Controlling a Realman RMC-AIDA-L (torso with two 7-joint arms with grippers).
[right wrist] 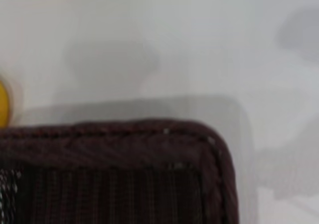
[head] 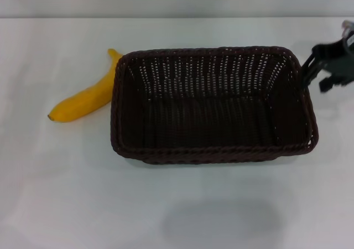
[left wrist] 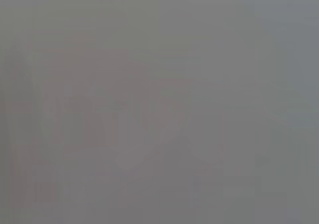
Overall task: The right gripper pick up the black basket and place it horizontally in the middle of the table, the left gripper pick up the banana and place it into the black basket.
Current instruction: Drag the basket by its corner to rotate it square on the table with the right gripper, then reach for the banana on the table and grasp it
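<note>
my right gripper (head: 315, 72) hung at the right edge of the head view, just beside the far right corner of the black basket (head: 213, 106), close to its braided rim. whether its dark fingers touched the rim, or how far apart they stood, i could not tell; they showed only as a black cluster against the table (head: 182, 205). the basket sat on the white table around the middle, its long side running left to right, its opening facing up and nothing lying inside. the banana (head: 86, 97) lay on the table just to the basket's left, its far end tucked against the basket's far left corner and its near, dark-tipped end angled away to the left. from my right wrist i saw one rounded corner of the basket's rim (right wrist: 149, 154) with the white table (right wrist: 199, 45) beyond it, and a sliver of yellow banana (right wrist: 4, 104) at the picture's edge. my left gripper was nowhere in the head view, and my left wrist gave only a flat grey blur, so of those fingers i could tell nothing.
</note>
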